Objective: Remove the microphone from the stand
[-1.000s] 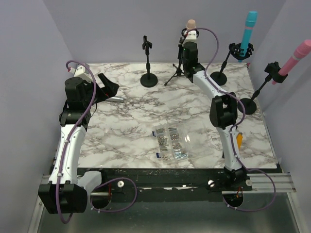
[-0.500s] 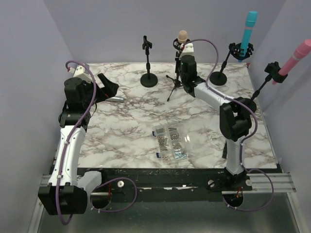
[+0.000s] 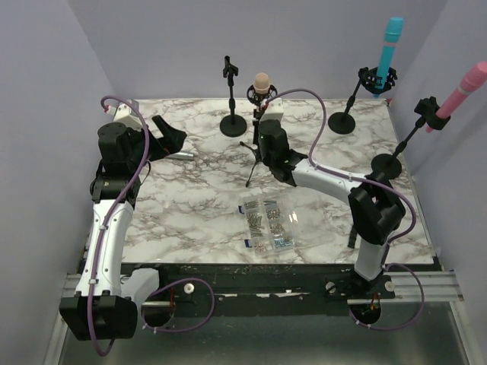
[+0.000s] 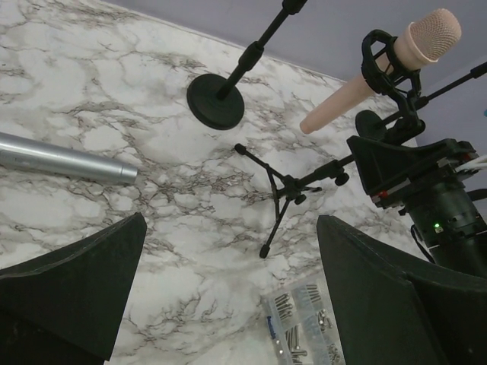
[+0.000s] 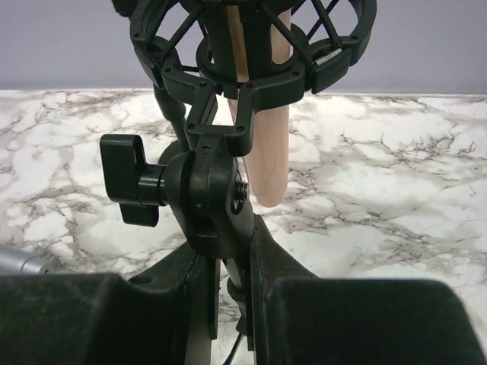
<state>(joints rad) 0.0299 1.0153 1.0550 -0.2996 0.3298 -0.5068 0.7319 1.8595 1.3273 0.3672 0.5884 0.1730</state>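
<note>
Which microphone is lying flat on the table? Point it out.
The silver microphone, loose on the table at the left. The beige microphone, blue microphone and pink microphone are all mounted, off its surface.

The mic (image 3: 262, 79) is a peachy-pink handheld with a mesh ball head. It's sitting in the black shock-mount ring on top of the stand (image 3: 250, 158), handle poking down through the ring. The stand's a little black tripod with a thumb knob at the pivot. It looks tipped rather than upright, about midway along the table's far half. Right gripper (image 5: 228, 268) is clamped on its stem just under the pivot.
</note>
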